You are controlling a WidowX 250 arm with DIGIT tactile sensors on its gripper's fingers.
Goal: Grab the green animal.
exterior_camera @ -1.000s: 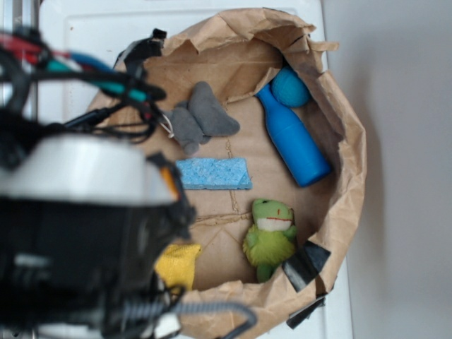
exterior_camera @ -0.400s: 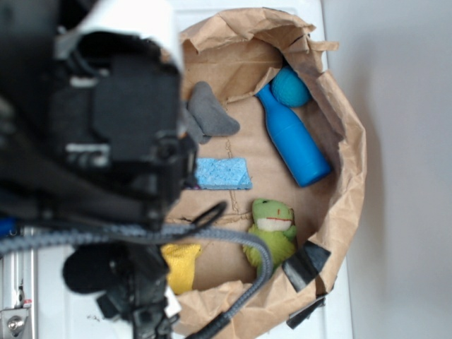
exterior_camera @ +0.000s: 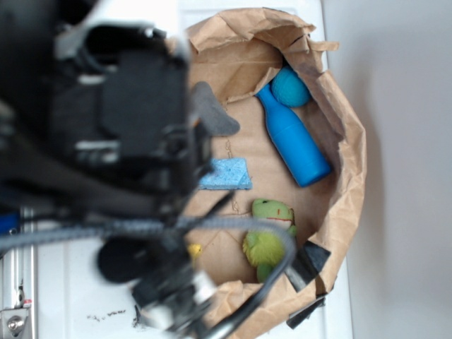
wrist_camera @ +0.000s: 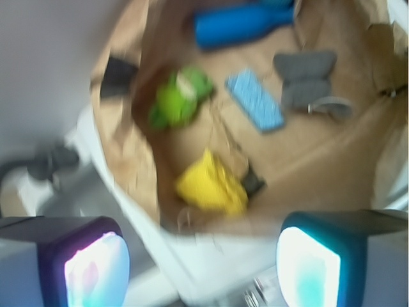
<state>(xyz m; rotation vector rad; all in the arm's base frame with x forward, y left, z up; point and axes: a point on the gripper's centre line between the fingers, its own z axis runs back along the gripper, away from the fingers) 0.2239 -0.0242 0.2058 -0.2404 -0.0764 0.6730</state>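
Your arm [exterior_camera: 120, 134] is blocky black with a white top panel, trailing a grey braided cable [exterior_camera: 141, 229]; your fingertips [wrist_camera: 96, 268] glow pale

Brown paper bag [exterior_camera: 346, 141] on white surface [exterior_camera: 70, 296]

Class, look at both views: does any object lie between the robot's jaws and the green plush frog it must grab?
Nothing visible blocks it. In the wrist view the green frog lies uncovered on the brown paper, the yellow cloth nearer the gripper but apart. In the exterior view, only the robot's own cable crosses the frog.
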